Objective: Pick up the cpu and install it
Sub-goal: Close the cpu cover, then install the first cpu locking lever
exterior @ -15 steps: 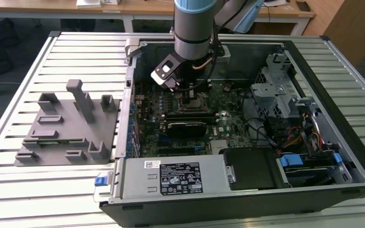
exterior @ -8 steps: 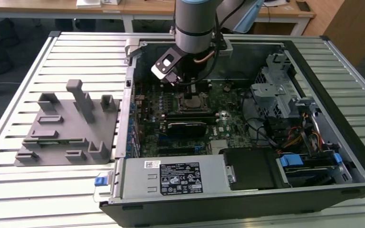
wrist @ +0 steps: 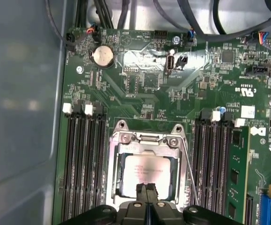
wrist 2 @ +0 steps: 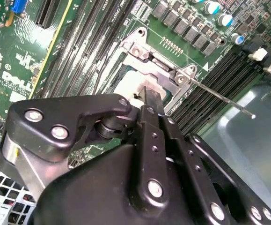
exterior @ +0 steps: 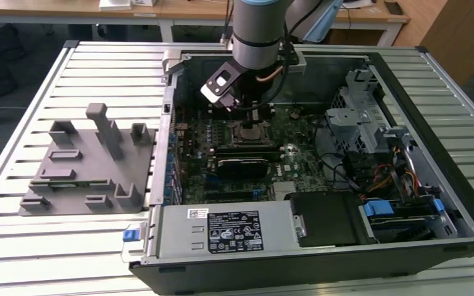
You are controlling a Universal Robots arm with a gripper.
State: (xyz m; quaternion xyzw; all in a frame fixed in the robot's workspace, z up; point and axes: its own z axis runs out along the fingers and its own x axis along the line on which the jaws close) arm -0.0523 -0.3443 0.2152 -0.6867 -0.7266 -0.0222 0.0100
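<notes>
Fingers pressed together over cpu seated in socket frame; grey fixture seen left in exterior view.

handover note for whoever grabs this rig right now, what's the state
Hand: down inside the open computer case, directly over the socket frame on the motherboard. In the first wrist view its fingers look closed together at the cpu's near edge.
Cpu: lying flat inside the socket frame, silvery top up.
Done: the cpu is out of the grey fixture and at the socket.
Left: whether it is fully seated can't be told; the frame looks unclamped, with the metal lever swung free.
</notes>
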